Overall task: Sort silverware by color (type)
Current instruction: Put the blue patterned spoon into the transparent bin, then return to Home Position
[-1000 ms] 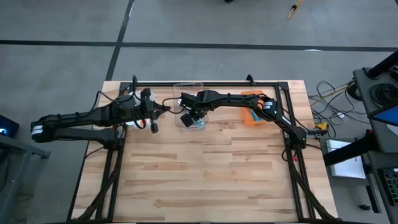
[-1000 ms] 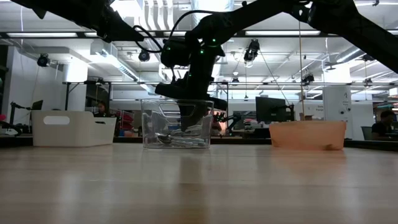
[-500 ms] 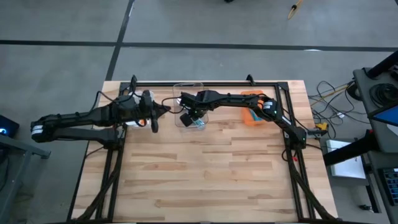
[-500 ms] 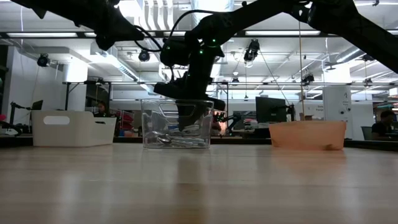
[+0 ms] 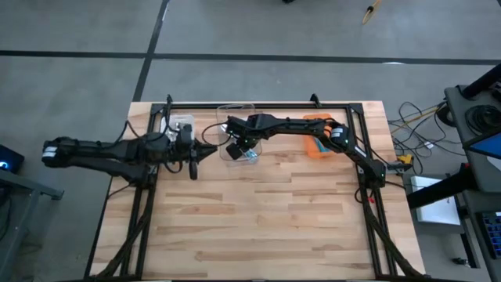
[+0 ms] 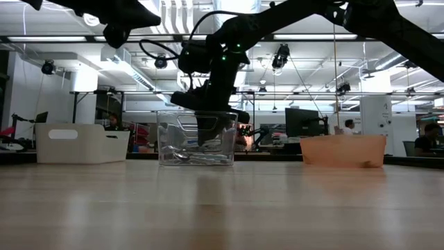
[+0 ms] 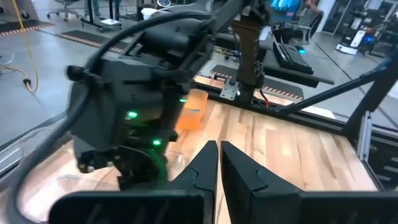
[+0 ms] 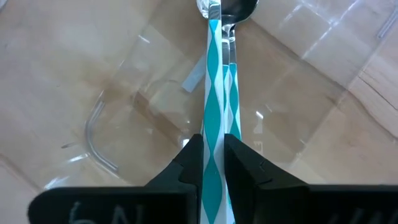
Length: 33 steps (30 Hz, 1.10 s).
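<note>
On the left of the tabletop (image 5: 258, 211) the left gripper (image 5: 193, 162) hangs in the air just beside the clear bin (image 6: 197, 137). Its fingers (image 7: 245, 177) are pressed nearly together with nothing between them. The white bin (image 6: 81, 143) sits farther left, under that arm.

In the middle, the right gripper (image 8: 213, 163) is lowered into the clear bin. Its fingers (image 8: 191, 158) are closed on the thin handle of a teal spoon (image 8: 213, 93), whose bowl points away toward the bin's far wall. A second spoon (image 8: 231, 74), with a paler handle, lies right alongside the held one, touching or nearly so. More silverware (image 6: 198, 157) lies heaped on the bin floor in the low view.

The main risk, as I judge it, is that the neighbouring spoon gets dragged up or flicked out when the held one is lifted, since the two handles run side by side. The grip is on a narrow, slick-looking handle far from the bowl, so the spoon could swing or slip through the fingers during the carry. The bin looks light; a finger or spoon catching its wall on the way out could tip or shove it. The left gripper waits close by, so a wide swing leftward might clip it.

To the right, the orange bin (image 6: 343, 149) stands well apart.
</note>
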### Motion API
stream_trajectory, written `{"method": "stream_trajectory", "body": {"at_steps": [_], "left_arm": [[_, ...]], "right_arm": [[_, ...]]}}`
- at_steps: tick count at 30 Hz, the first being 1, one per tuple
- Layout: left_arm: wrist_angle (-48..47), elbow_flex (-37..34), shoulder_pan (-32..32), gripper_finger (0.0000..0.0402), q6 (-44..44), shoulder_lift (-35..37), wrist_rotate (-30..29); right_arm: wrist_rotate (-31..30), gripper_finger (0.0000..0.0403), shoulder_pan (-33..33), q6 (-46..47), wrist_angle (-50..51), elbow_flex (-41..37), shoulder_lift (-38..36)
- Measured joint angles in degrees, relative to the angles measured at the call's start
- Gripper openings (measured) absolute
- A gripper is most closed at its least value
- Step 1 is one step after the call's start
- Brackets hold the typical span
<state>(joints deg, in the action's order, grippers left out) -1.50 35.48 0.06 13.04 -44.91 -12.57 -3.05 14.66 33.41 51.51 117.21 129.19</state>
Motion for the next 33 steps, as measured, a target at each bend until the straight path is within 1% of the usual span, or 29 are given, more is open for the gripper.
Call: {"method": "stream_trajectory", "body": {"at_steps": [11, 16, 20, 25, 30, 33], "left_arm": [[-0.1, 0.0, -14.9, 0.0001, -0.4, 0.0, -11.8], [-0.2, 0.0, -19.2, 0.0001, -2.1, 0.0, -16.1], [-0.3, 0.0, -20.4, 0.0001, -4.0, 0.0, -18.0], [-0.3, 0.0, -20.5, 0.0001, -6.6, 0.0, -18.4], [-0.3, 0.0, -20.4, 0.0001, -8.0, 0.0, -18.8], [-0.7, 0.0, -20.4, 0.0001, -8.0, 0.0, -21.3]], "right_arm": [[0.0, 0.0047, 0.0, 0.0, 0.0, 0.0, 0.0], [0.0, 0.0066, 0.0, 0.0, 0.0, 0.0, 0.0], [0.0, 0.0090, 0.0, 0.0, 0.0, 0.0, 0.0], [0.0, 0.0115, 0.0, 0.0, 0.0, 0.0, 0.0], [0.0, 0.0130, -0.1, -0.8, 0.2, 0.5, -0.5], [0.0, 0.0134, -0.4, -3.0, 0.2, 1.1, -1.7]]}}
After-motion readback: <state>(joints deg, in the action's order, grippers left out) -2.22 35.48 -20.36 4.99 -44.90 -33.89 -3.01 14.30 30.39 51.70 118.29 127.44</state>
